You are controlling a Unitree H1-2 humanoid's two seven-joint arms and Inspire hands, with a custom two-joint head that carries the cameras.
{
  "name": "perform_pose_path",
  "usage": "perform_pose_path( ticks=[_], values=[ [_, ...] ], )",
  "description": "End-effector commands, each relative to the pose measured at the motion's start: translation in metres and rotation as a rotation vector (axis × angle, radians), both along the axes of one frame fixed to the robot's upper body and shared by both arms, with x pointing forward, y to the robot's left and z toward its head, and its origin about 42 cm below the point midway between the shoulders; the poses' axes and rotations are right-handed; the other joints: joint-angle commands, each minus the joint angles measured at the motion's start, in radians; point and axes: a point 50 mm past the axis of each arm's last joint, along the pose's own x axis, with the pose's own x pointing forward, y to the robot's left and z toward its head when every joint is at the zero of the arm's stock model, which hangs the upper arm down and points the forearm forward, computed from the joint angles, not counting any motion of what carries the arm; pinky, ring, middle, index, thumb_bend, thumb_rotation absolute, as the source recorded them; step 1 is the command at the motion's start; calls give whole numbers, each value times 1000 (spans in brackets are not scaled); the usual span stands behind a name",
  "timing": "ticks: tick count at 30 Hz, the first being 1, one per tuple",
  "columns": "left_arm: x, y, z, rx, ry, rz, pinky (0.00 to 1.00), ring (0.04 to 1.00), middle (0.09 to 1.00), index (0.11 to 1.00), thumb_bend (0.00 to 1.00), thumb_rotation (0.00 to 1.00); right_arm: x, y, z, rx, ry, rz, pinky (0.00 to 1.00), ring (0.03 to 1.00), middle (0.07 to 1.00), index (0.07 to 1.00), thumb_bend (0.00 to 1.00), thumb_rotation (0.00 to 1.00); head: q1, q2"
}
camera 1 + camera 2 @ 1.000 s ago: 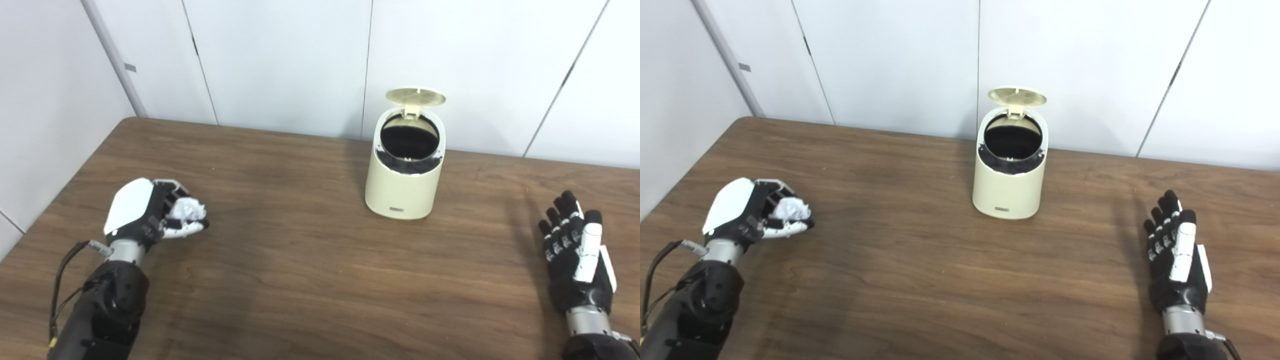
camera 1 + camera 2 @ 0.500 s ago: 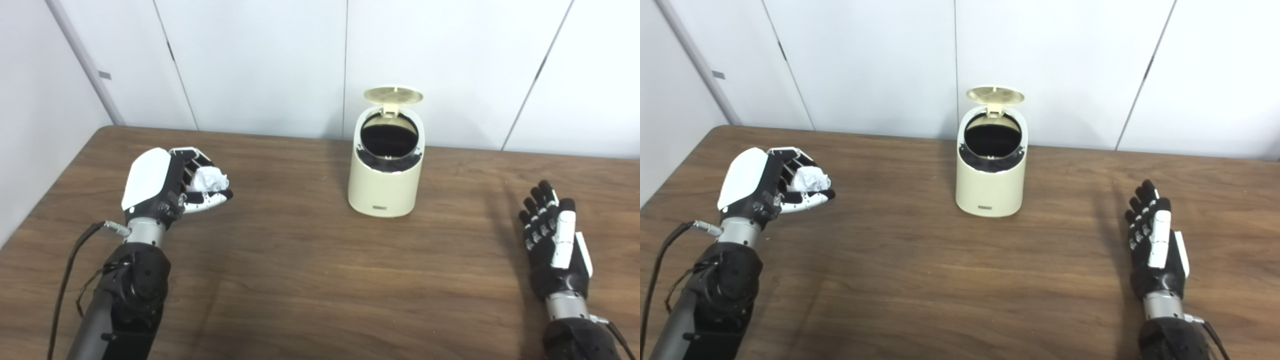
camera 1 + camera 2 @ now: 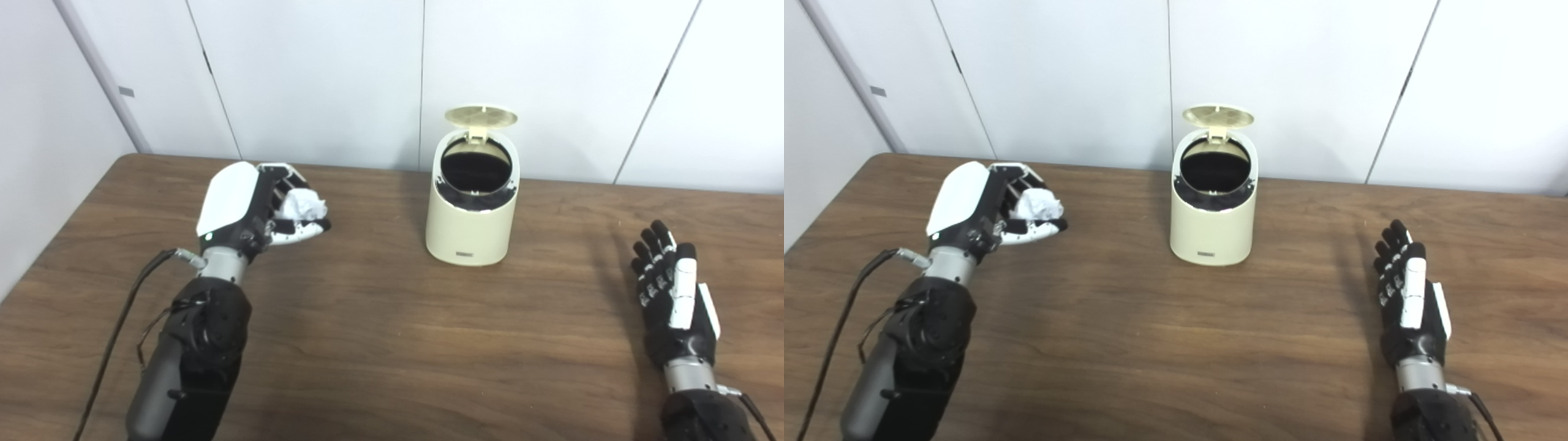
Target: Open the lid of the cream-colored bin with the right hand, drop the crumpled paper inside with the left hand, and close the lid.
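Observation:
The cream-colored bin (image 3: 469, 223) stands upright near the table's far edge, its round lid (image 3: 481, 116) tipped up and back so the dark inside shows. My left hand (image 3: 248, 208) hovers above the table to the bin's left, shut on a white crumpled paper (image 3: 301, 204) cupped in its fingers. My right hand (image 3: 672, 300) hovers above the right side of the table, fingers straight and apart, holding nothing, well clear of the bin.
The brown wooden table (image 3: 380, 331) spreads across the whole view. White wall panels (image 3: 331, 73) rise right behind the bin. A black cable (image 3: 122, 318) trails from my left wrist down toward the front edge.
My left hand has lifted and travelled right toward the bin, still holding the paper. The right hand has stayed put. The view shifted between the earliest frames and now.

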Motion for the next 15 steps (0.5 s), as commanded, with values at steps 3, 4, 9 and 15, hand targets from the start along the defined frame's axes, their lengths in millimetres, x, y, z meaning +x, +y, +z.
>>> perform_pose_path(
  ticks=[3, 4, 9, 15],
  values=[
    [7, -12, 23, -7, -90, -19, 329, 409, 489, 489, 475, 0, -3, 9, -11, 23, 33, 12, 1000, 970, 965, 938, 451, 987, -7, 1],
    [8, -15, 24, -15, -95, -26, 330, 406, 489, 491, 474, 0, -2, 10, -11, 22, 31, 12, 1000, 974, 969, 939, 458, 987, -9, 0],
    [12, -28, 25, -38, -113, -54, 319, 415, 500, 499, 473, 0, 0, 12, -11, 13, 30, 7, 993, 968, 963, 930, 462, 993, -21, 3],
    [18, -42, 30, -46, -143, -92, 335, 433, 503, 476, 475, 0, 0, 14, -12, 8, 29, 9, 999, 967, 958, 930, 457, 997, -39, -9]
  ],
)
